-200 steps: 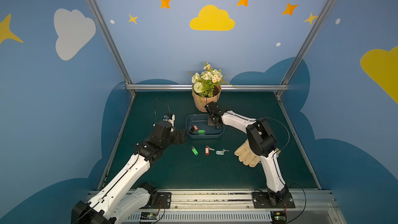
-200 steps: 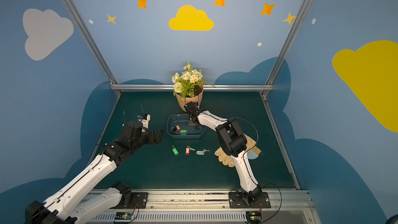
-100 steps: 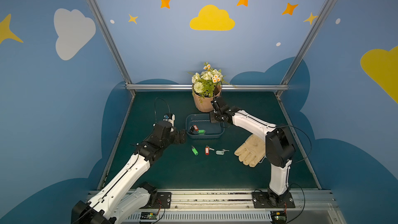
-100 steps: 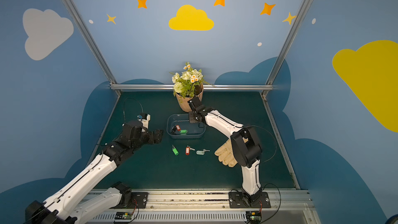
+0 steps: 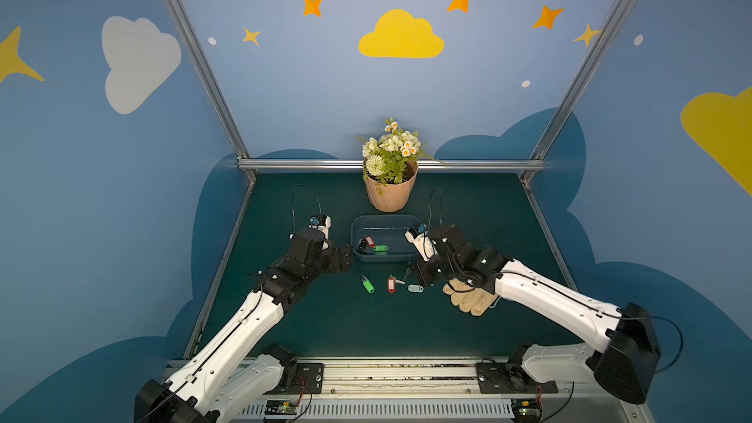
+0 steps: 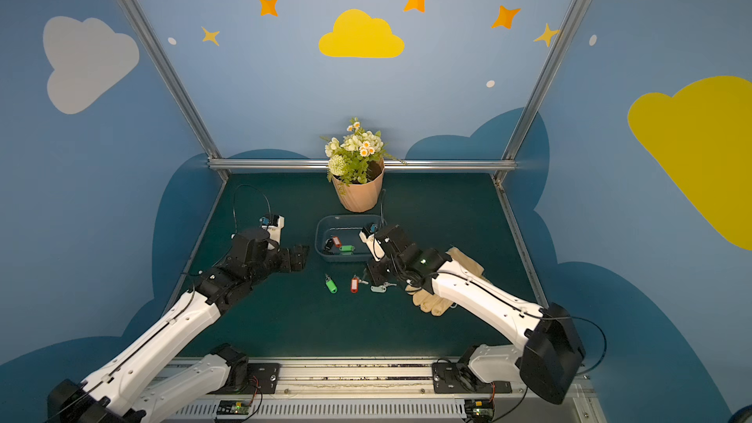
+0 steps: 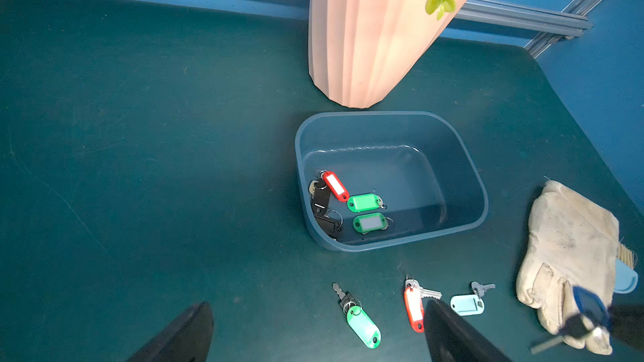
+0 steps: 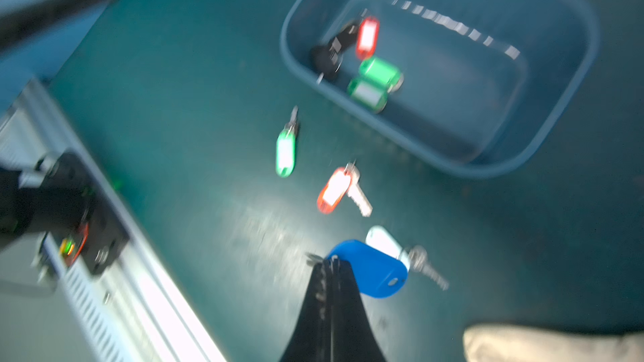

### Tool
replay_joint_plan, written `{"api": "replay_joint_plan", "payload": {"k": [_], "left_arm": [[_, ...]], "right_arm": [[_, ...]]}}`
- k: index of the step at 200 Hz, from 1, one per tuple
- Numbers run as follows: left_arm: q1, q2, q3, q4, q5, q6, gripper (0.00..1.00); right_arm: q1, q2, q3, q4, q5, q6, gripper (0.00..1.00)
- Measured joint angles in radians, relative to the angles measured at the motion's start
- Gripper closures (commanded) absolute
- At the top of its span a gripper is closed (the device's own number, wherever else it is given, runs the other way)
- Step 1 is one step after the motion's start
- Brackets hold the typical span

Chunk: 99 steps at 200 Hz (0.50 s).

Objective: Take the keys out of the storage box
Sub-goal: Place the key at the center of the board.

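Keys [image 7: 364, 202] in storage box [image 7: 471, 182], 3 on mat [image 7: 139, 134]; right gripper [image 8: 329, 263] clamped on blue-tag key [image 8: 374, 271]; left gripper [image 7: 315, 309] fingers apart

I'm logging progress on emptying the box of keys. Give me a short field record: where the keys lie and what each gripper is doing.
storage box: five keys inside: red key, green pair, black pair
table: loose green key, loose red key, loose pale grey key
right gripper: shut on blue-tagged key, outside the box
left gripper: open, empty, beside the box
bystanders: flower pot, glove
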Motion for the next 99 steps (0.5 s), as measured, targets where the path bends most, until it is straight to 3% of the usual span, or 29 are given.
{"api": "replay_joint_plan", "payload": {"k": [49,99], "left_arm": [[0.002,0.012,0.000,0.004,0.022,-0.001,0.00],[0.003,0.009,0.000,0.006,0.039,-0.002,0.00]], "right_arm": [[0.027,-0.063,-0.215,-0.035,-0.019,0.105,1.00],[0.042,0.011,-0.248,-0.021,-0.011,0.177,1.00]]}}
